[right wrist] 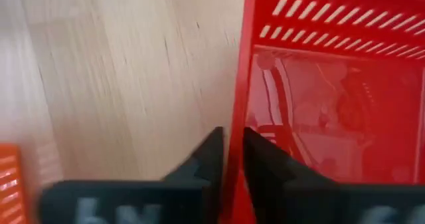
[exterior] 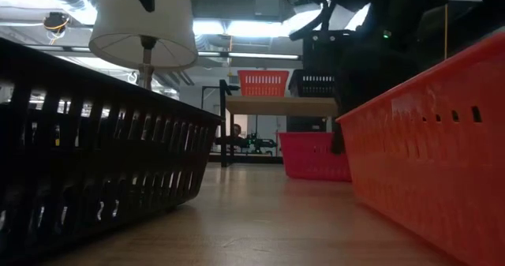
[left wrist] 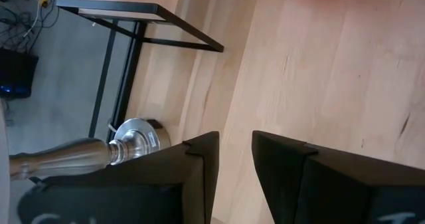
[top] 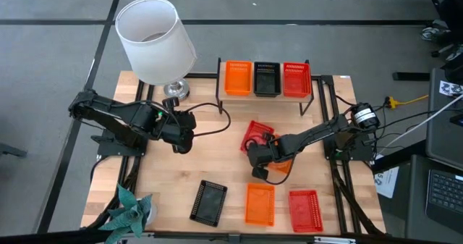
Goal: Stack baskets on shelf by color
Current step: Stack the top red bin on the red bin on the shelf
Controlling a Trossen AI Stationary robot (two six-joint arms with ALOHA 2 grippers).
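Observation:
The shelf (top: 265,97) stands at the table's far edge with an orange basket (top: 238,77), a black basket (top: 266,79) and a red basket (top: 296,79) side by side on it. My right gripper (top: 255,157) reaches in from the right and is shut on a loose red basket (top: 256,135) at mid-table. Another orange basket (top: 281,166) lies partly hidden under that arm. A black basket (top: 208,202), an orange basket (top: 260,204) and a red basket (top: 305,209) lie near the near edge. My left gripper (top: 184,140) waits open at mid-left, holding nothing. My right gripper (right wrist: 229,154) pinches the red basket's side wall at its rim (right wrist: 236,111), one finger inside the basket and one outside. The fingers come slanting down from the table's right side. In the low view the basket (exterior: 312,155) seems to sit with its bottom at table level.
A white-shaded lamp (top: 155,40) stands at the far left on a silver base (top: 173,90), close to my left arm. A green plant (top: 130,208) sits at the near left corner. Bare wood lies between the shelf and the near row of baskets.

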